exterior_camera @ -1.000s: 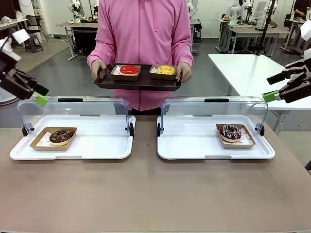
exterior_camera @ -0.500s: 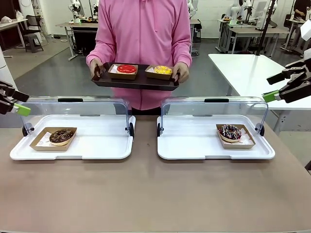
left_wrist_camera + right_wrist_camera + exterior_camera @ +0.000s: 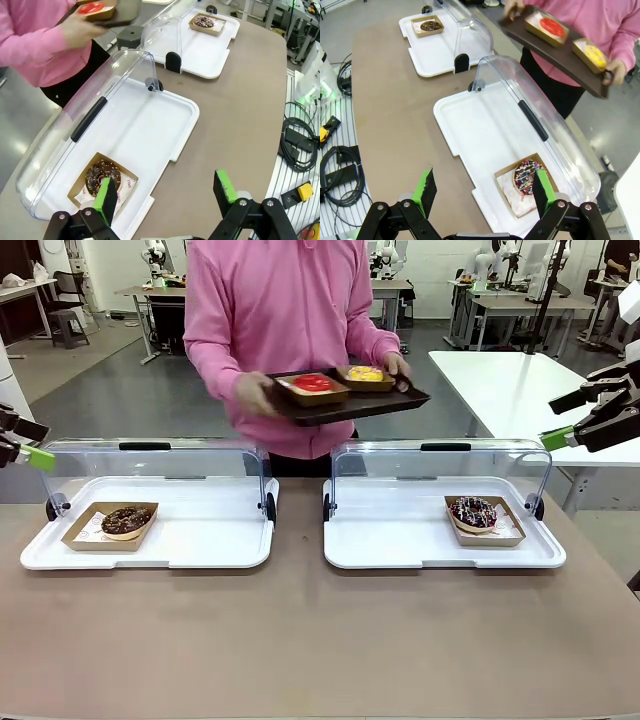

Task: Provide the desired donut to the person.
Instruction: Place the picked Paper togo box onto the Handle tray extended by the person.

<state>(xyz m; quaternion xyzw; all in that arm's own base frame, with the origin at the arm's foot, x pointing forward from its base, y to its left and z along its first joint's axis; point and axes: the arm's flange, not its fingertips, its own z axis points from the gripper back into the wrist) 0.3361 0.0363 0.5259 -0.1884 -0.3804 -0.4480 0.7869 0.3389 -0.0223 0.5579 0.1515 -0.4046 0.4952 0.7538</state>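
Across the table stands the person (image 3: 280, 320) in a pink hooded sweatshirt, holding a dark tray (image 3: 400, 400) tilted toward picture right. On it sit a red-iced donut (image 3: 313, 383) and a yellow-iced donut (image 3: 364, 373) in paper boxes. A chocolate donut (image 3: 126, 521) (image 3: 102, 176) lies in the left white case, a sprinkled donut (image 3: 473, 511) (image 3: 526, 176) in the right one. My left gripper (image 3: 25, 443) (image 3: 165, 192) hangs open at the far left edge, above that case. At the far right, my right gripper (image 3: 560, 420) (image 3: 484, 190) is open too, holding nothing.
Both white cases (image 3: 190, 540) (image 3: 400, 540) have clear lids (image 3: 150, 465) (image 3: 440, 465) swung up at the back. The brown tabletop (image 3: 320, 640) in front is bare. A white table (image 3: 500, 380) stands behind at the right.
The person has swung the tray toward picture right and tilted it. My left gripper drew back to the left edge. The right gripper has not moved.
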